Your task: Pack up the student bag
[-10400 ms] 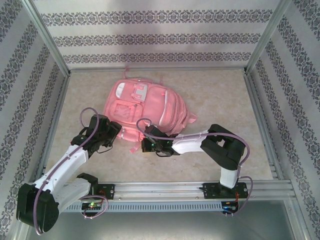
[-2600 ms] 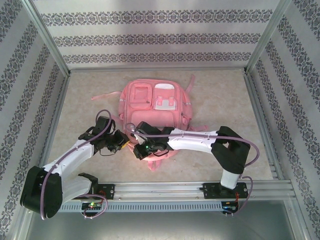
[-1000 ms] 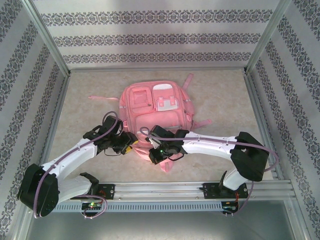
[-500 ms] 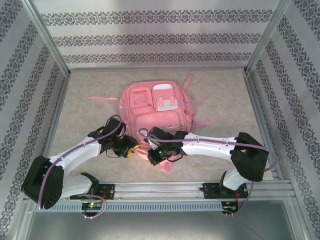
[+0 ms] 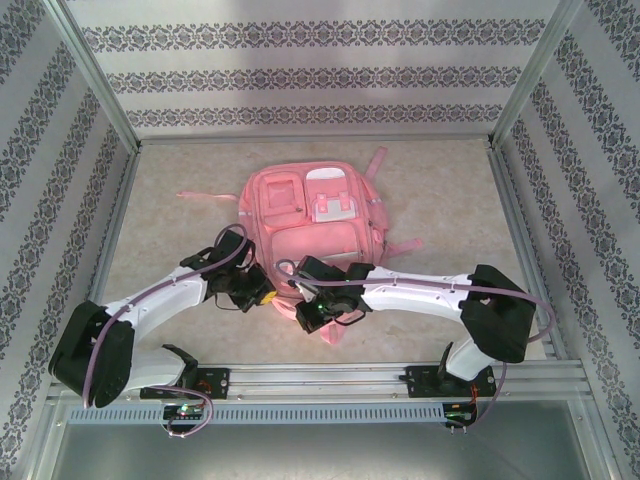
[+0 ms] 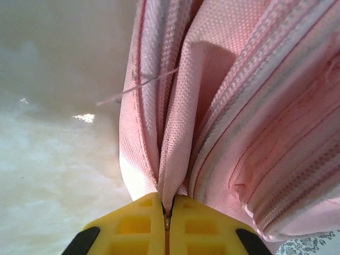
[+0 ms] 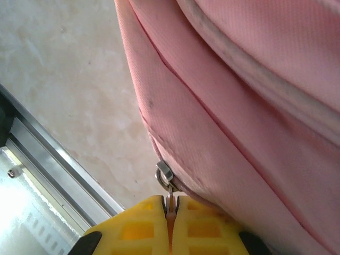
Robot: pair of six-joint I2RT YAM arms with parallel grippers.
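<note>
On the pale table (image 5: 450, 200) lies the pink bag (image 5: 312, 215), pockets up, straps (image 5: 205, 196) trailing off both sides. At the bag's near left corner the left gripper (image 5: 262, 293) pinches its fabric tight. Just right of that, the right gripper (image 5: 314, 318) is clamped on a zip pull (image 7: 169, 201). Both arms cover the bag's near edge; a metal rail (image 5: 330, 378) runs nearer.
</note>
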